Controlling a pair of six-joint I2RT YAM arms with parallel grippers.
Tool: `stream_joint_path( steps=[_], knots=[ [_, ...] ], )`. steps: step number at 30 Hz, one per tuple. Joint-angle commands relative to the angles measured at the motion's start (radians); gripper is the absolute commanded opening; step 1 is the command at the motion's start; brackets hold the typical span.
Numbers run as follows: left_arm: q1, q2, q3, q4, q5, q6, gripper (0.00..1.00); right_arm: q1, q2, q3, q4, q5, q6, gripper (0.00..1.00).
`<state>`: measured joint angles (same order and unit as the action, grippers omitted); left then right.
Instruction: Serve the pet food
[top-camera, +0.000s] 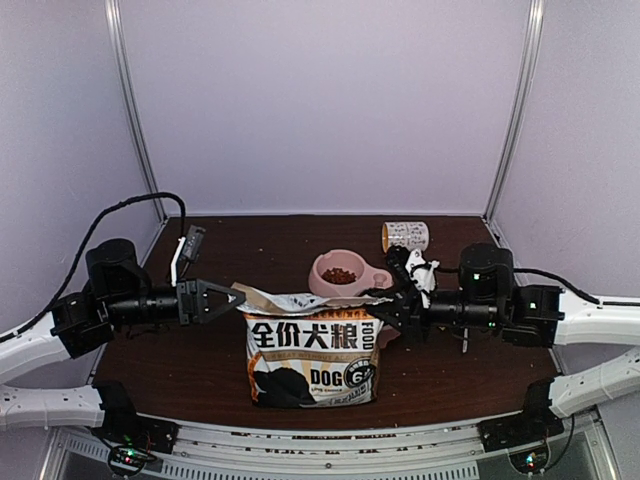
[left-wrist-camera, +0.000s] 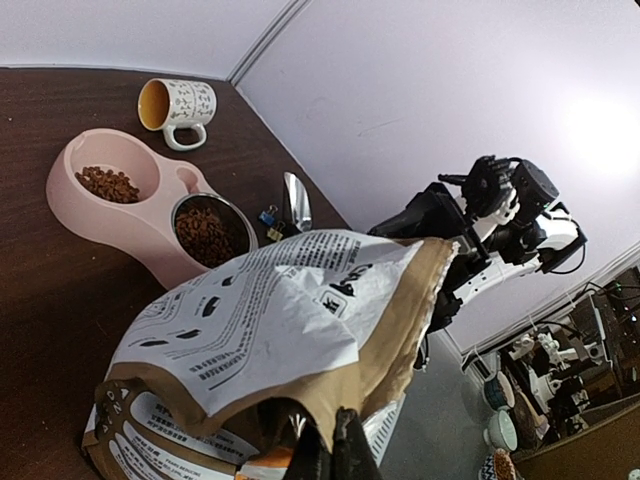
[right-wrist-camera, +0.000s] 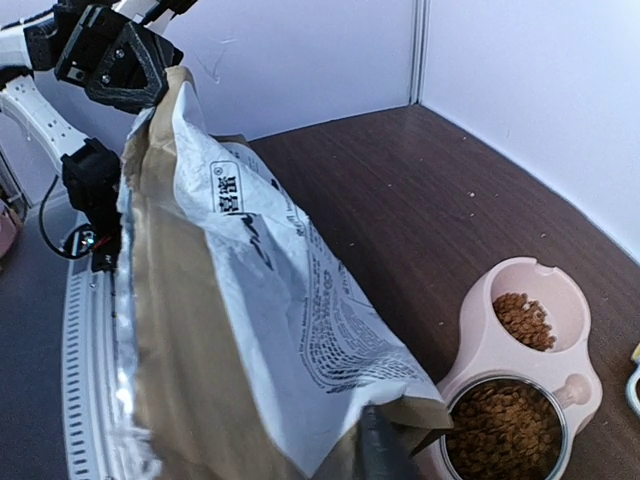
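Kibble (right-wrist-camera: 505, 430) lies in both wells of the pink bowl (right-wrist-camera: 470, 355), just beyond the bag (top-camera: 312, 350) and nearer my right jaws, whose grip I cannot tell; left jaws pinch the bag's top corner.

Pet food (top-camera: 339, 275): small reddish-brown dry kibble, loose pellets. Sits in both wells of pink double bowl (left-wrist-camera: 120, 232), mid-table toward back. Plain pink well: thin heap, approx. half the floor covered. Steel-lined well: fuller, kibble across whole bottom. None seen outside the bowl.
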<state>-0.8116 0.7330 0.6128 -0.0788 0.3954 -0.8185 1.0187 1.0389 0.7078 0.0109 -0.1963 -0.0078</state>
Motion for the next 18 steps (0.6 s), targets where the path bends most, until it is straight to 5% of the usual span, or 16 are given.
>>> stream_joint_path(
  steps=[1, 10, 15, 18],
  knots=[
    [0.008, -0.033, -0.017, 0.057, -0.082, 0.020, 0.00, -0.026, 0.000, -0.029, 0.027, -0.019, 0.008, 0.00],
    [0.009, -0.183, -0.190, 0.193, -0.246, 0.000, 0.00, -0.034, -0.107, -0.168, 0.144, 0.066, -0.017, 0.00],
    [0.009, -0.167, -0.181, 0.219, -0.205, 0.024, 0.00, -0.031, -0.126, -0.130, 0.081, 0.037, 0.018, 0.00],
    [0.008, -0.107, -0.142, 0.243, -0.149, 0.049, 0.00, -0.032, -0.114, -0.041, -0.057, 0.007, 0.081, 0.25]
  ],
)
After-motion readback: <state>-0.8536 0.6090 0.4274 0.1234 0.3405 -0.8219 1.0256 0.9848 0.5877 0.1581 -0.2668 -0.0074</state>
